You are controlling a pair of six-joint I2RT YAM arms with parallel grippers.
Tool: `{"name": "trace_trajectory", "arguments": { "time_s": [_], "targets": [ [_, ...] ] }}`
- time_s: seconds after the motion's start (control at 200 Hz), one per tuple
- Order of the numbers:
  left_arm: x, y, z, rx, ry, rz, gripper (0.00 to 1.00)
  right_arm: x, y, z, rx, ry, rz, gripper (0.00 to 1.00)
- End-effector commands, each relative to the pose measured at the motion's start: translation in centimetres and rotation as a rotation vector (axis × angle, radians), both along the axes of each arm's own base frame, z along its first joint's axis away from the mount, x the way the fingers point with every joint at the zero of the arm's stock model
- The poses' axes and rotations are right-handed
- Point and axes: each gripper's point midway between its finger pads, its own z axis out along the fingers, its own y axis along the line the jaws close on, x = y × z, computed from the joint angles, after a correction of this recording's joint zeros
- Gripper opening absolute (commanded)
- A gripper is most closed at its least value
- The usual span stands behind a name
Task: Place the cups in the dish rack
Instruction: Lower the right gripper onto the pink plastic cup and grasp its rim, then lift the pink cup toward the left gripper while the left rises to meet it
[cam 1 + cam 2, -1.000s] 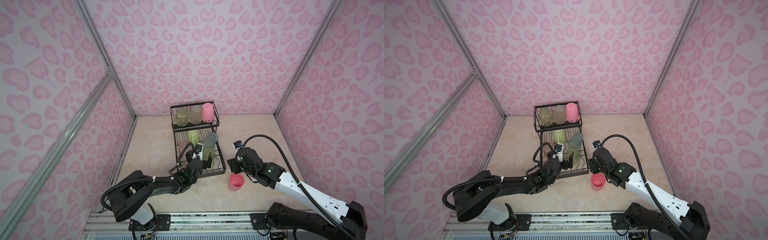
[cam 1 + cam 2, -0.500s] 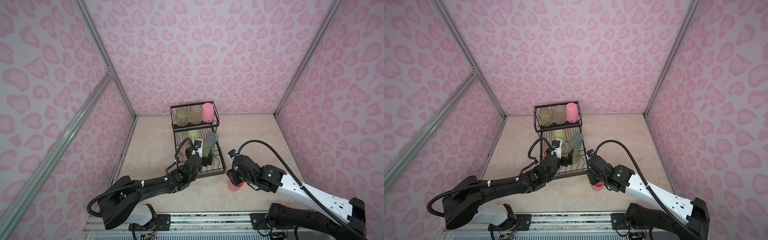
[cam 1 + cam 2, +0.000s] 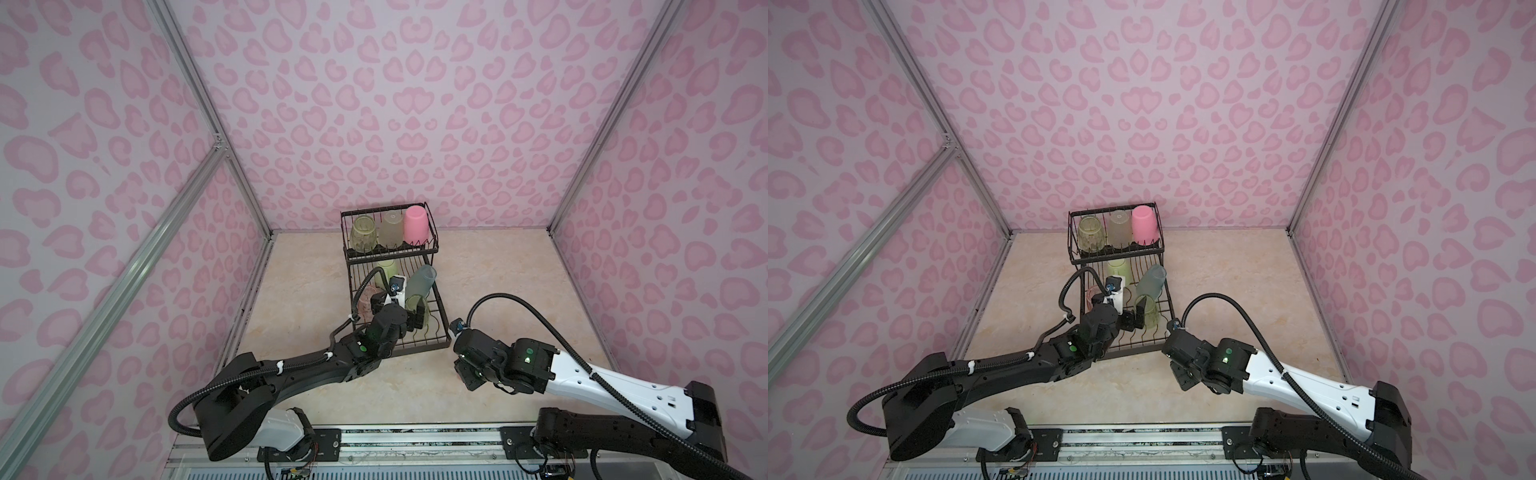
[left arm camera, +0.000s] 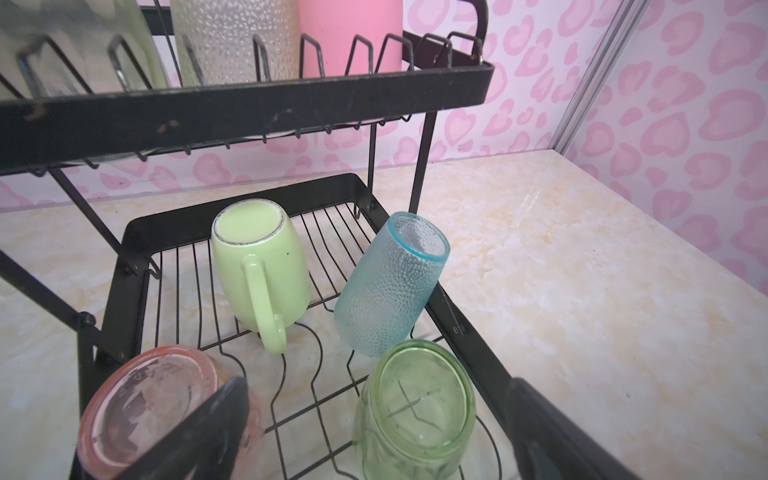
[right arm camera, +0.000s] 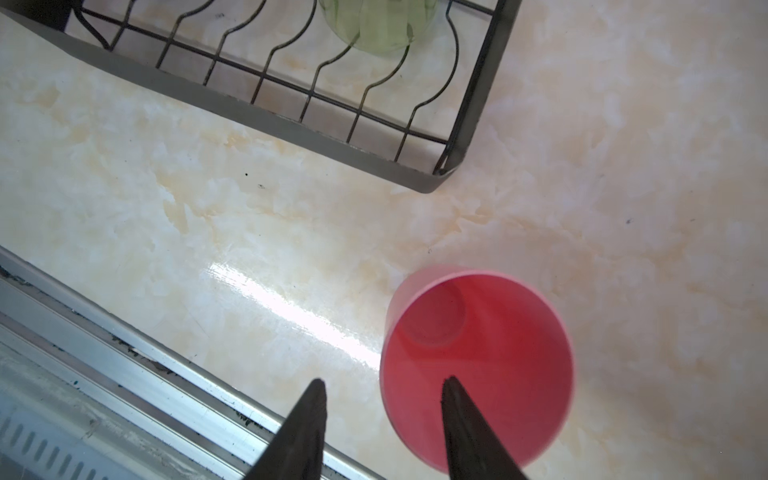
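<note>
The opaque pink plastic cup (image 5: 498, 332) stands upright on the pale marbled desk (image 5: 249, 232), its wall between the half-spread fingers (image 5: 465, 415) of the right claw (image 5: 384, 381), one inside the rim. A corner of the black wire dish rack (image 5: 266, 118) sits near, with bare desk beyond.

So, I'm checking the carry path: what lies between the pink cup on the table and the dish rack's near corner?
Nothing; the right wrist view shows only bare marbled tabletop between the pink cup and the dish rack corner.
</note>
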Motion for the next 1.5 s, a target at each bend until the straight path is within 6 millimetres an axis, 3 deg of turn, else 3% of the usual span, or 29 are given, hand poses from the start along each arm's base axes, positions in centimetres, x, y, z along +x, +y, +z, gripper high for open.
{"name": "trace_trajectory", "arguments": {
  "time_s": [0.0, 0.205, 0.315, 0.41, 0.57, 0.84, 1.105, 1.26, 1.495],
  "targets": [
    [0.0, 0.1, 1.2, -0.016, -0.012, 0.0, 0.98, 0.0, 0.4, -0.8, -0.006, 0.018, 0.0, 0.43],
    [-0.2, 0.3, 1.9, -0.016, -0.005, -0.003, 0.98, 0.2, -0.1, -2.7, -0.095, 0.048, -0.016, 0.34],
    [-0.3, 0.3, 2.1, -0.019, 0.003, -0.005, 0.98, 0.2, -0.2, -3.3, -0.124, 0.064, -0.016, 0.26],
    [-0.4, 0.3, 2.3, -0.023, 0.008, -0.005, 0.97, 0.2, -0.2, -3.6, -0.13, 0.068, -0.015, 0.13],
    [-0.6, 0.3, 2.5, -0.037, 0.027, -0.012, 0.98, 0.6, -0.4, -2.9, -0.111, 0.049, -0.027, 0.0],
    [-0.7, 1.0, 3.0, -0.029, 0.077, 0.016, 0.97, 1.2, -0.5, -0.7, -0.03, -0.022, -0.054, 0.0],
    [-0.9, 2.2, 3.4, -0.041, 0.128, 0.042, 0.97, 2.4, -0.1, 3.4, 0.087, -0.131, -0.033, 0.0],
    [-0.9, 2.9, 3.5, -0.073, 0.185, 0.051, 0.97, 3.5, 1.1, 7.2, 0.215, -0.193, 0.002, 0.0],
    [-1.7, 3.7, 6.5, -0.152, 0.222, 0.028, 0.97, 4.9, 2.4, 12.5, 0.315, -0.291, 0.038, 0.0]
  ]
}}
